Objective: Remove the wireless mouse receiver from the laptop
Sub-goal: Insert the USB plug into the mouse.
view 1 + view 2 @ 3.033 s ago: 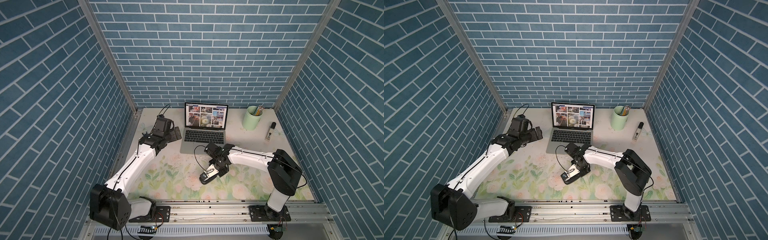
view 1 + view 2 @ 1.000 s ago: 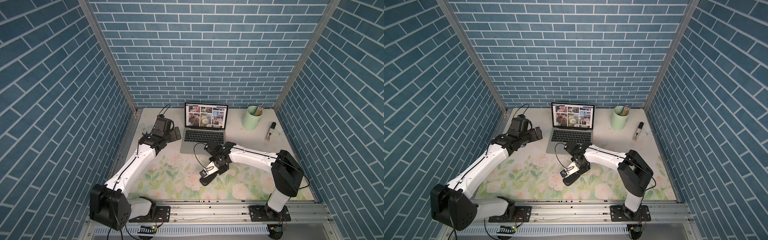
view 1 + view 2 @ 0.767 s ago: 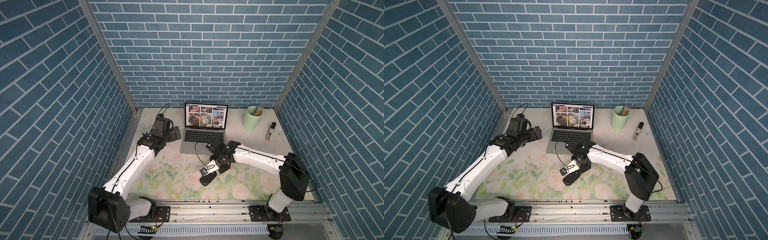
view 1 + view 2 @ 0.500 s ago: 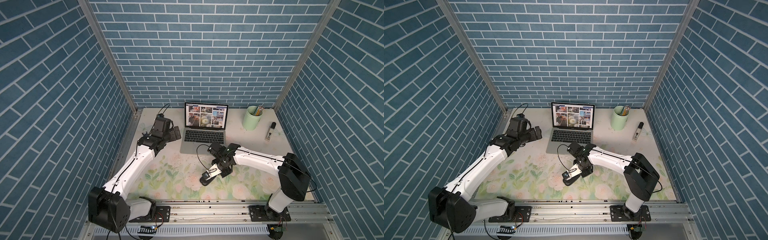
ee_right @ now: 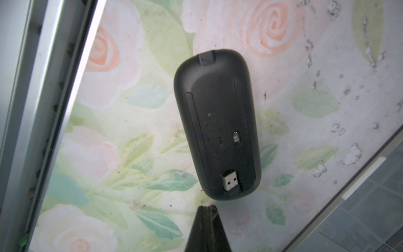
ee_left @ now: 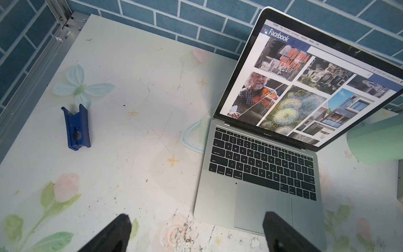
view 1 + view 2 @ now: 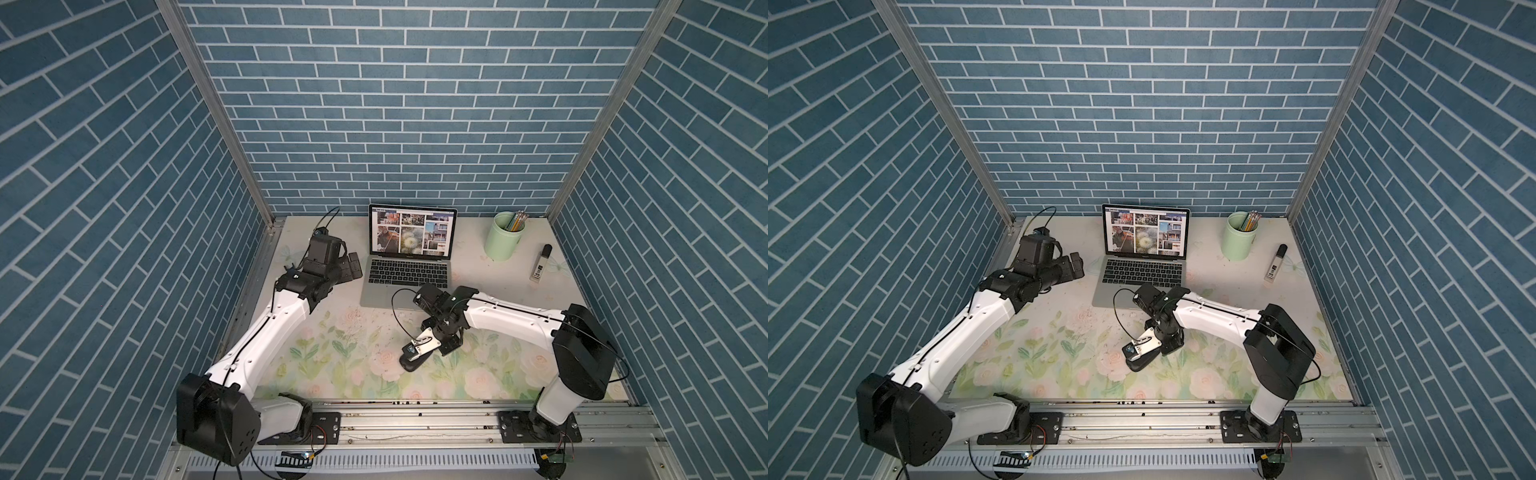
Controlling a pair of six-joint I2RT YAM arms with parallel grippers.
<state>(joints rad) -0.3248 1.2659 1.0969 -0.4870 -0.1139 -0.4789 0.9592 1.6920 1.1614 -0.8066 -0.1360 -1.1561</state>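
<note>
Resting underside-up on the floral mat (image 5: 122, 152), the black wireless mouse (image 5: 218, 122) carries the wireless mouse receiver (image 5: 230, 181) in a recess at one end of its base. The receiver's silver USB plug is exposed and points toward the middle of the mouse. Its short black cap sits at the mouse's rim. The receiver is well apart from the laptop (image 7: 405, 286).

Right gripper (image 5: 206, 208): the two black fingers are pressed together, with nothing visible between them. In the right wrist view the tips stand just off the end of the mouse that carries the receiver, without touching it. In both top views this gripper hangs over the mouse, in front of the laptop.

Laptop: open at the back centre of the table. The screen stands upright and shows a grid of photos. The black keyboard and the large trackpad face up.

Left gripper (image 6: 196, 215): the fingers are spread wide and hold nothing. In the left wrist view one finger appears over the mat and the other over the front of the trackpad. In a top view the gripper sits just beside the laptop's left edge.

Other items:
- A blue clip-like object (image 6: 76, 128) lies flat on the mat, near the left wall and well apart from the laptop.
- A mint-green cup (image 7: 503, 243) holding pencils stands to the right of the laptop.
- A white stick-shaped object with a black cap (image 7: 540, 268) lies further right of the cup.
</note>
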